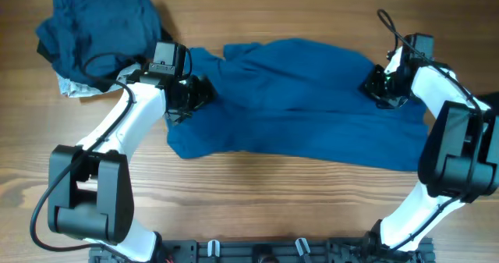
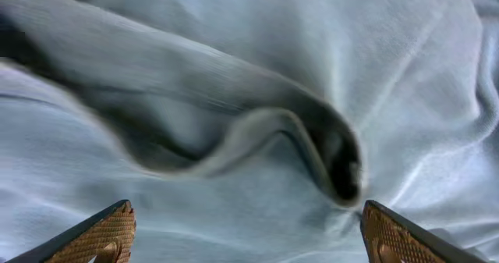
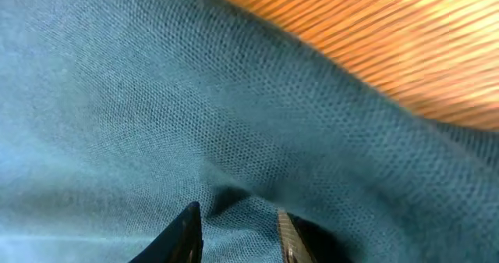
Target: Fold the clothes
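Note:
A large medium-blue shirt [image 1: 288,99] lies spread across the middle of the table. My left gripper [image 1: 191,95] hovers over the shirt's left end. In the left wrist view it [image 2: 245,236] is open, its fingers [image 2: 101,232] wide apart over a curled fold of the fabric [image 2: 312,138], holding nothing. My right gripper [image 1: 382,87] is down on the shirt's upper right part. In the right wrist view it [image 3: 238,232] stands narrow, with a ridge of the blue mesh cloth [image 3: 156,99] bunched between its fingers.
A heap of darker navy clothes [image 1: 101,25] sits at the back left corner, with a pale grey-white piece [image 1: 74,87] poking out beneath it. Bare wooden table [image 1: 257,193] runs along the front, and shows beyond the shirt's edge [image 3: 405,52].

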Robot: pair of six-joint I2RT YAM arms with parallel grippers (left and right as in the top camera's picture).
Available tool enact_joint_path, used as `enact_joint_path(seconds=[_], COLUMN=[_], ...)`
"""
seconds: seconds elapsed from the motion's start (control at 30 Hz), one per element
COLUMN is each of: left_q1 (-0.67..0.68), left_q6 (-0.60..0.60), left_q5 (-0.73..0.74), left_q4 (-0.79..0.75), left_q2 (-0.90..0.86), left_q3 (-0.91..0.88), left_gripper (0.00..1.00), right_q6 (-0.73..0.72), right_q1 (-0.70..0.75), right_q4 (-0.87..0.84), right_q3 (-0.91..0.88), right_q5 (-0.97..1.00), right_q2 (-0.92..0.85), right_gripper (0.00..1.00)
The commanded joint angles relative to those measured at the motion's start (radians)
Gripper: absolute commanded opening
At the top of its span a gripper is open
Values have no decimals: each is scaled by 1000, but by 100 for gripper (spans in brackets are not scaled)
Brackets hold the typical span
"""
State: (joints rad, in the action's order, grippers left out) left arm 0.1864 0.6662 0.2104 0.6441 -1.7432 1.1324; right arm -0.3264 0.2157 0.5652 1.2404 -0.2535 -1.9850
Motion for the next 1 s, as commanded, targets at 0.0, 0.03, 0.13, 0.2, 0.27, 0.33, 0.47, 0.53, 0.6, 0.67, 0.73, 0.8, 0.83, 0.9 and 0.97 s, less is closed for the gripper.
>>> enact_joint_path(seconds=[0.0, 0.03, 0.13, 0.2, 0.27, 0.33, 0.47, 0.53, 0.6, 0.67, 0.73, 0.8, 0.83, 0.9, 0.97], left_q1=[3, 2, 3, 2, 2, 2, 2, 2, 3, 2, 2, -1, -2, -2, -2], left_q6=[-16, -16, -61, -61, -60, -60, -61, -61, -61, -60, -60, -60, -60, -60, -60], left_q5=[-2, -2, 7, 24, 44, 43, 1, -10, -10, -9, -10, -10, -10, -10, -39], left_q4=[1, -1, -29, -60, -95, -112, -193, -298, -363, -408, -437, -451, -458, -479, -508], left_q2=[-8, -8, -7, -7, -7, -7, -8, -12, -35, -76, -146, -194, -206, -217, -218], left_q3=[0, 0, 2, 22, 76, 150, 254, 264, 264, 264, 264, 264, 264, 264, 264], left_gripper=[93, 93, 91, 91, 89, 86, 79, 76, 74, 74, 75, 75, 75, 75, 76], right_q6=[36, 35, 37, 47, 115, 176, 197, 221, 252, 251, 252, 223, 178, 94, 32], right_q1=[48, 59, 67, 63, 58, 48, 23, -6, -37, -89, -179, -277, -328, -418, -510], right_q4=[49, 81, 193, 279, 360, 422, 475, 518, 549, 590, 636, 656, 655, 644, 616], right_q3=[15, 47, 153, 248, 348, 421, 462, 461, 461, 461, 461, 458, 454, 447, 439], right_q5=[195, 199, 160, 108, -6, -111, -190, -258, -332, -366, -364, -344, -312, -243, -202], right_q2=[-43, -43, -41, -40, -40, -40, -39, -39, -39, -39, -39, -39, -39, -39, -39], right_gripper=[34, 34, 29, 37, 61, 76, 84, 84, 84, 82, 75, 57, 43, 33, 26])
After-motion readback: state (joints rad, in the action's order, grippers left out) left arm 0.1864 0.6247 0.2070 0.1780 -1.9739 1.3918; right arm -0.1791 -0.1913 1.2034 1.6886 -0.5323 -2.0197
